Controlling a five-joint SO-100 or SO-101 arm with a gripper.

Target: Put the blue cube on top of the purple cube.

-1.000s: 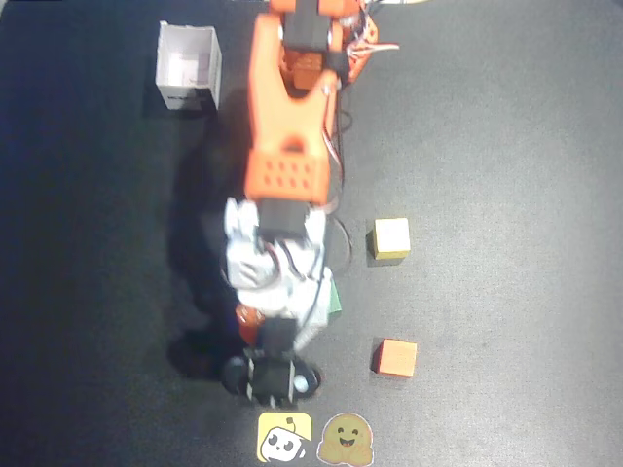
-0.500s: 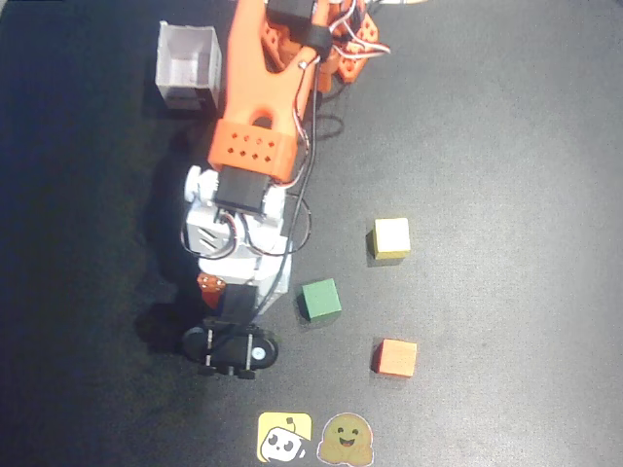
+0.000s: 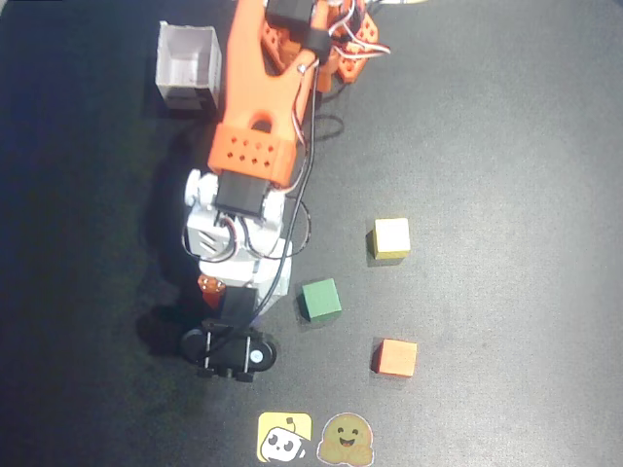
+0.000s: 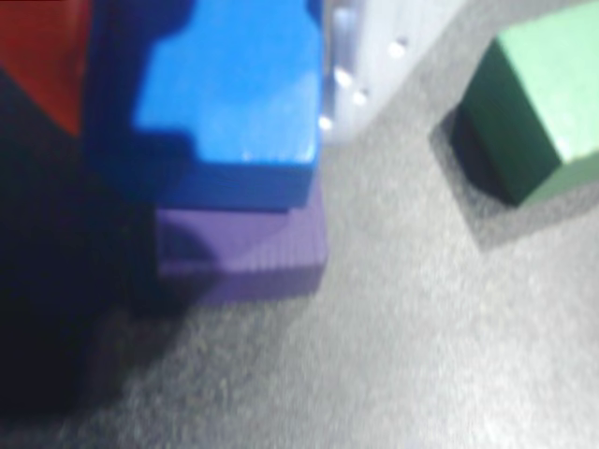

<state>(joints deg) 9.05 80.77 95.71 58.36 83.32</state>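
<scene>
Arm barely shifted; blue cube (image 4: 229, 103) atop purple cube (image 4: 245, 248); finger state unclear.

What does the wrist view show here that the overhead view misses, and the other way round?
Only the wrist view shows the blue cube sitting on the purple cube; the arm hides both from above. Only the overhead view shows the yellow cube, the orange cube, the white box and two stickers. Both show the green cube on the dark table.

Wrist view blurred, left side shadowed; overhead view soft, darker on the left.
</scene>
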